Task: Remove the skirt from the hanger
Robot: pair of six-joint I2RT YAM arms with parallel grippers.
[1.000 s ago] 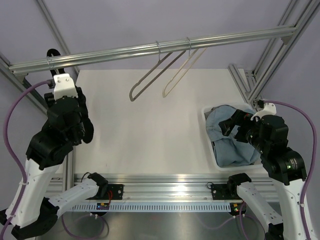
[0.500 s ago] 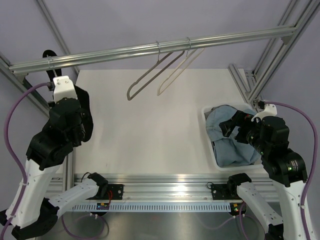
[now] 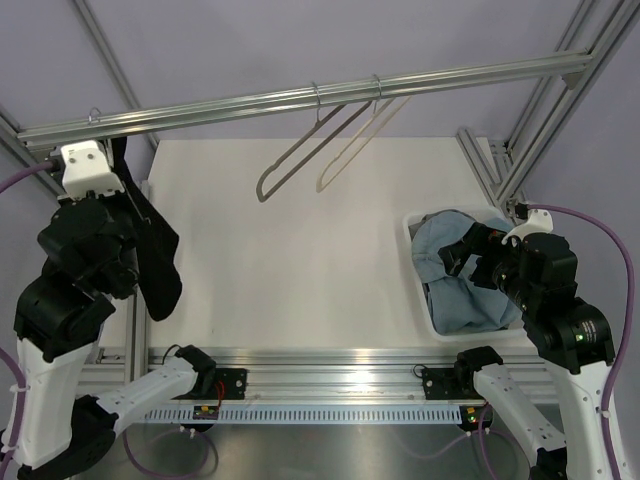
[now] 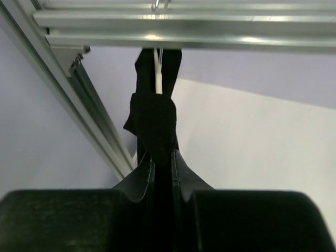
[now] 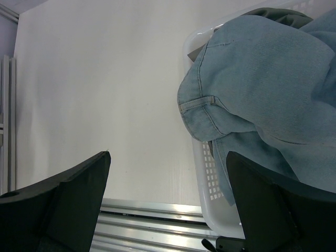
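Gripping with left claw: black fabric skirt, pinched in its closed jaws, bunched just above, hung under the silver aluminium rail overhead. Holding nothing with right claw, spread wide; light blue denim jeans in white perforated plastic basket just ahead-right.

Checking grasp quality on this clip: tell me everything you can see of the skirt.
The skirt is dark, almost black cloth hanging at the left end of the rail on a hanger, whose pale neck shows above it. It is bunched narrow at the top and widens lower down. The left gripper has its jaws shut on the fabric. Pleats cannot be made out.
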